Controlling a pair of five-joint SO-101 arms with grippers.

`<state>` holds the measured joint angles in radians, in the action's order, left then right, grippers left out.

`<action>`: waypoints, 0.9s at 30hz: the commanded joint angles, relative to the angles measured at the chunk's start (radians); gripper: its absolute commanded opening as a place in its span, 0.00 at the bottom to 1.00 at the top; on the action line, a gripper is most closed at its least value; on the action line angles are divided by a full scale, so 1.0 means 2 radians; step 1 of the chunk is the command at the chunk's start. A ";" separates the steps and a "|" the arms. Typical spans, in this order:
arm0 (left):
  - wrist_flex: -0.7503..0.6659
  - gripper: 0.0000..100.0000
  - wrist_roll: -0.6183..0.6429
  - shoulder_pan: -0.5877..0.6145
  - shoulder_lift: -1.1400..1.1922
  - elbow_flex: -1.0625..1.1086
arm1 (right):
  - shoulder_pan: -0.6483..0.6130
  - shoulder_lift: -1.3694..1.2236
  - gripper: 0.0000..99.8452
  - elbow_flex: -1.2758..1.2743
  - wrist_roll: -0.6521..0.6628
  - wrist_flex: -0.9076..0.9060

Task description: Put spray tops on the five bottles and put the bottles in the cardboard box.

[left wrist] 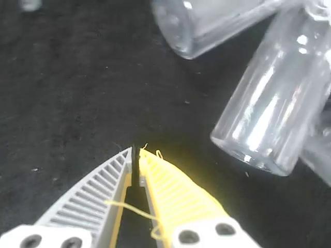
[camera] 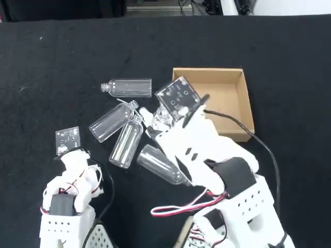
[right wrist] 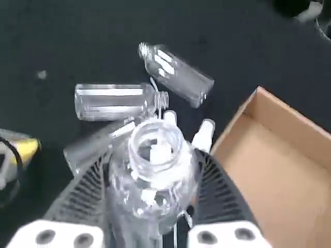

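- The right gripper (right wrist: pixel 153 188) is clamped on a clear plastic bottle (right wrist: pixel 152 150) with an open neck and no top, just beside the brown cardboard box (camera: pixel 246 101).
- The left gripper (left wrist: pixel 135 155) is pinched closed and empty, near four loose clear bottles (camera: pixel 126 139) on the black table (camera: pixel 46 67).
- Risk: boxing the held bottle uncapped skips a step.
- Risk: the smooth bottle may twist in the grip when a white spray top (right wrist: pixel 205 131) is pressed on.

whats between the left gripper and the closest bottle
Nothing lies there. In the left wrist view, a bare stretch of black table separates the left gripper from the nearest bottle.
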<state>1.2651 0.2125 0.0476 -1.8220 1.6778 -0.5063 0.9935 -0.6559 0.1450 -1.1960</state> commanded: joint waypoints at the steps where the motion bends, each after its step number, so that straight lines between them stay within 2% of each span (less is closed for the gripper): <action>1: -0.003 0.03 -0.002 -0.013 -0.001 -0.001 | 0.009 0.026 0.01 -0.003 -0.009 -0.002; 4: -0.003 0.03 -0.023 -0.011 -0.001 -0.052 | 0.018 0.057 0.01 -0.021 -0.001 -0.002; 6: -0.005 0.03 -0.097 0.007 -0.001 -0.092 | 0.043 0.073 0.01 -0.029 0.000 0.002; 9: -0.054 0.03 -0.249 0.038 -0.001 -0.139 | 0.099 0.087 0.01 -0.036 0.000 0.002; 11: -0.099 0.03 -0.293 0.043 -0.001 -0.151 | 0.134 0.089 0.01 -0.037 0.000 0.002; 16: -0.186 0.03 -0.227 0.043 0.001 -0.188 | 0.213 0.091 0.01 -0.036 -0.003 0.003; 20: -0.209 0.03 -0.190 0.013 0.041 -0.226 | 0.260 0.093 0.01 -0.034 -0.002 0.004; 23: -0.220 0.04 -0.181 -0.034 0.146 -0.268 | 0.287 0.093 0.01 -0.037 -0.003 0.018; 27: -0.194 0.16 -0.134 -0.090 0.340 -0.368 | 0.310 0.093 0.01 -0.038 -0.002 0.021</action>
<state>0.8493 -0.1511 -0.0215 -1.5029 1.1653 0.0752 1.1531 -0.7373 0.1373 -1.1960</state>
